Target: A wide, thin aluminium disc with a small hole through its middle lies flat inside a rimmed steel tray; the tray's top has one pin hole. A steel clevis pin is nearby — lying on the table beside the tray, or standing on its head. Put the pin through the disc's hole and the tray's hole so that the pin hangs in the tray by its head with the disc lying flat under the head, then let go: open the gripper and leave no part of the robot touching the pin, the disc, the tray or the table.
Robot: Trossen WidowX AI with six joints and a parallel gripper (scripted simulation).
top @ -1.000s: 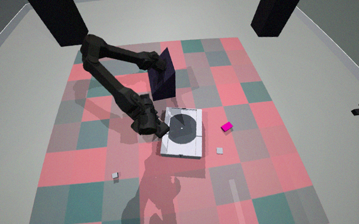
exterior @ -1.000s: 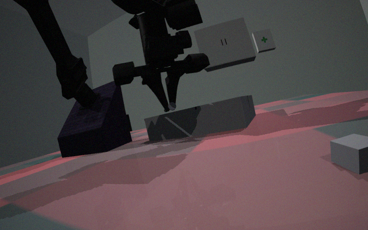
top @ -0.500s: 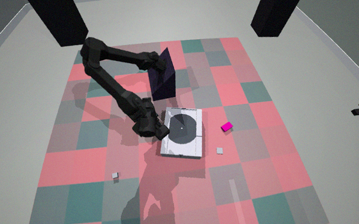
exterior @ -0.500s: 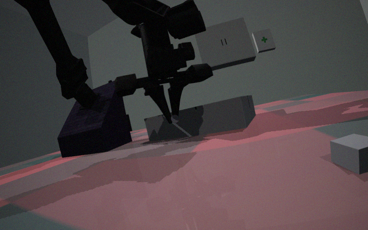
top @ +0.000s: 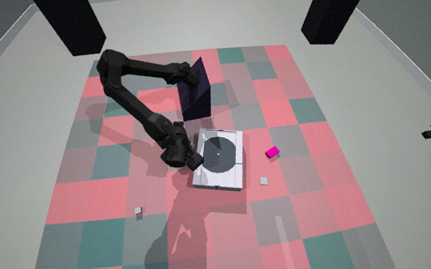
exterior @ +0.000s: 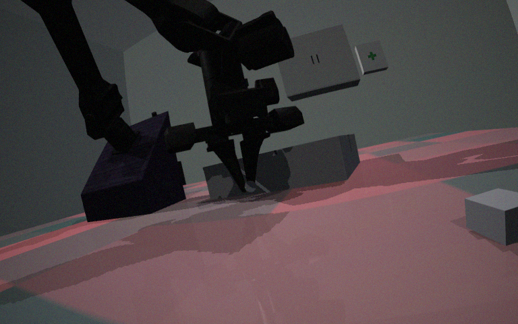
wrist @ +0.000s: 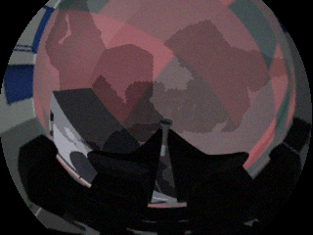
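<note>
- My gripper (top: 194, 161) (exterior: 247, 186) (wrist: 164, 132) is clenched on the clevis pin (exterior: 249, 186) (wrist: 165, 125); I have it near the head, right at my fingertips.
- The pin's long axis runs up between my fingers rather than straight down out of them. In the exterior view its head is lowest, at my fingertips; in the wrist view it runs from the head down the picture, between my fingers.
- The tray (top: 206, 180) (exterior: 317, 162) (wrist: 73, 110) is beside me: in the top view I hang at its left edge, and the middle hole (top: 218, 154) of the disc (top: 223, 163) is off to my right there. In the wrist view the tray sits at lower left.
- The disc lies flat in the tray, not yet pinned. Whether the tray's own hole lines up beneath it, I cannot tell.
- So the turn matters most, I judge: I need the shank pointing down and the head up before I go in over the hole. As it leans now, it would meet the disc head first.
- I should lift first, since my tips look low next to the tray wall and a straight sideways move could knock it.
- There is only my one arm, so any re-grip would need the pin set down.
</note>
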